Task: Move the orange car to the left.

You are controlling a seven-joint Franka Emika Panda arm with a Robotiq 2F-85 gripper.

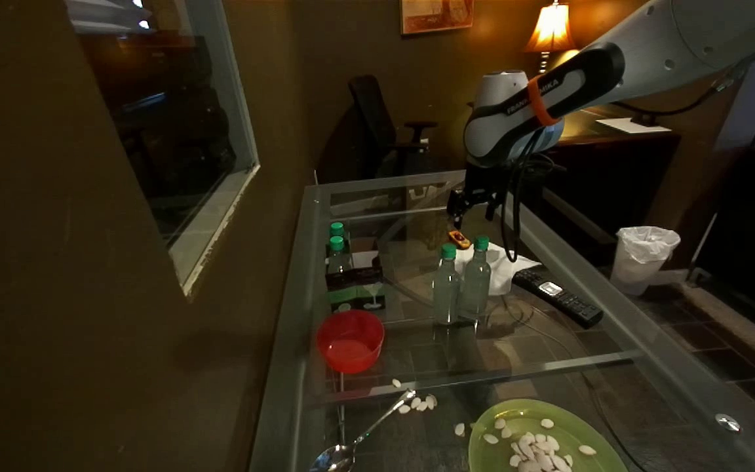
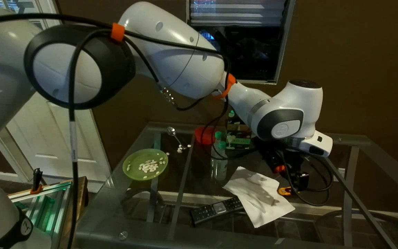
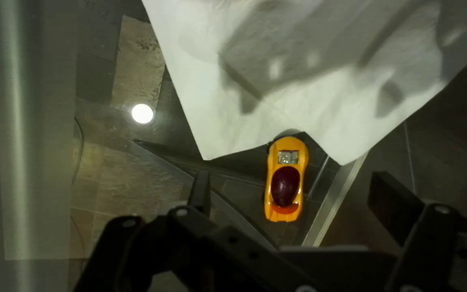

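Brown walls (image 2: 368,45) enclose the room, and a glass table (image 2: 185,236) provides the work surface. The robot arm (image 2: 282,107) extends over the table. An office chair (image 1: 374,118) and a lined trash bin (image 1: 636,265) stand beyond the table edges in an exterior view. The gripper (image 3: 289,188) points downward at the end of the arm, with its jaws spread wide apart. A sheet of white paper (image 2: 254,193) lies on the table near the gripper. A green plate (image 1: 577,429) rests on the table, well apart from the gripper. A box (image 1: 356,295) holds green-capped bottles (image 1: 338,262), and a red bowl (image 1: 351,347) sits beside it. A remote control (image 2: 216,210) lies with one end at the paper's edge. Two more bottles (image 1: 446,295) stand upright between the paper and the bowl. A spoon (image 1: 345,453) lies near the bowl. The orange car (image 3: 286,178) lies on the table just beside another edge of the paper. In the wrist view, it appears between the jaws, with a visible gap on each side. Small white pieces (image 1: 533,452) lie on the plate, with others loose near the spoon.
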